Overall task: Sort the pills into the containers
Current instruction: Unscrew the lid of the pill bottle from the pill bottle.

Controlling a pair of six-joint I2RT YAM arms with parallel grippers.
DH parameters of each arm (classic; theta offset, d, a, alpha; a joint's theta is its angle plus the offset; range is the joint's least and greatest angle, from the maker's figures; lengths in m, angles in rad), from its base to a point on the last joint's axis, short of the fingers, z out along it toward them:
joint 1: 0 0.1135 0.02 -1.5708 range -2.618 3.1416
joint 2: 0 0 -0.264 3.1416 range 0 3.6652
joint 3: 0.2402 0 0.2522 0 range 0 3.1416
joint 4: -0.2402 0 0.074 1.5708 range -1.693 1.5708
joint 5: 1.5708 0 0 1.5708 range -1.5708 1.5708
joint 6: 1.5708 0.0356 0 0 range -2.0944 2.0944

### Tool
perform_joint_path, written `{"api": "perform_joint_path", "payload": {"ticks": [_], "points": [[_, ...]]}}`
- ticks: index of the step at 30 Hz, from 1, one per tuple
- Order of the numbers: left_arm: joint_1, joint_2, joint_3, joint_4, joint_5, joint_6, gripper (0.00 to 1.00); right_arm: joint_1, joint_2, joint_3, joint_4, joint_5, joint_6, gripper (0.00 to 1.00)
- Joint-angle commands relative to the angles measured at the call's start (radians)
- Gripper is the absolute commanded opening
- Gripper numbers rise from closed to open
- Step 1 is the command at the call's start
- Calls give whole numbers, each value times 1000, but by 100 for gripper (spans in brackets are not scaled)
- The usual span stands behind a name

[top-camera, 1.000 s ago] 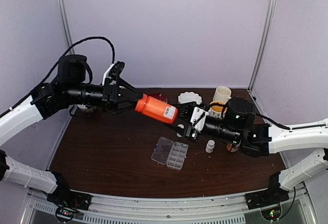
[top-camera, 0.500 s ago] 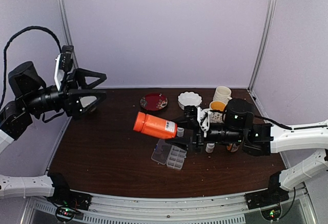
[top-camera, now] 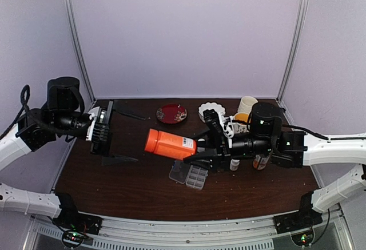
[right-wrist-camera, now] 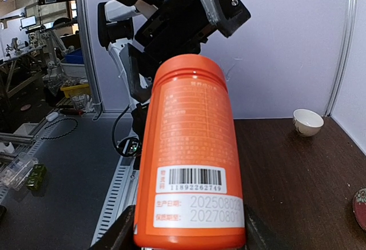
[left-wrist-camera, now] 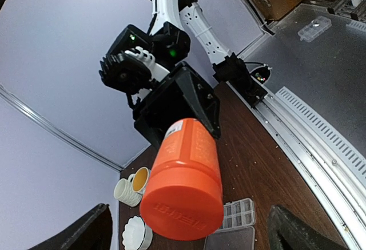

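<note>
1. The clear pill box (top-camera: 194, 178), lid open, lies near the middle of the table (top-camera: 114, 187).
2. At its 11 o'clock, an orange bottle (top-camera: 170, 144) hangs sideways, gripped by the right end effector (top-camera: 201, 147).
3. At the bottle's 9 o'clock, the left end effector (top-camera: 121, 137) is wide open and empty.

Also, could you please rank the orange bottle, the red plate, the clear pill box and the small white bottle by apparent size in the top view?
1. orange bottle, largest, though held in the air, nearer the camera.
2. red plate and clear pill box: about alike; the box is partly hidden.
3. small white bottle, smallest.
</note>
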Motion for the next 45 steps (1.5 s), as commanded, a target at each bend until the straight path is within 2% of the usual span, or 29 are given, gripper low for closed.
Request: {"api": "perform_joint_path", "payload": {"ticks": [1, 8, 12, 18, 28, 34, 40, 43, 45], "points": [[-12, 19, 44, -31, 14, 148, 98, -6, 20, 51, 10, -32, 35, 0], [-16, 56, 55, -4, 6, 143, 96, -6, 52, 69, 36, -55, 68, 0], [-17, 63, 53, 10, 11, 138, 84, -6, 57, 71, 47, -54, 75, 0], [-18, 65, 40, 11, 7, 137, 91, -6, 68, 71, 80, -56, 98, 0], [-18, 61, 36, 11, -3, 135, 75, -6, 82, 78, 96, -68, 110, 0], [-17, 63, 35, 11, -10, 135, 74, -6, 88, 83, 104, -73, 118, 0], [-17, 67, 39, 11, -8, 136, 56, -5, 89, 83, 106, -76, 118, 0], [-17, 74, 39, 12, -11, 130, 55, -6, 90, 86, 105, -79, 121, 0], [-17, 78, 40, 24, -11, 113, 47, -6, 88, 86, 103, -79, 117, 0]]}}
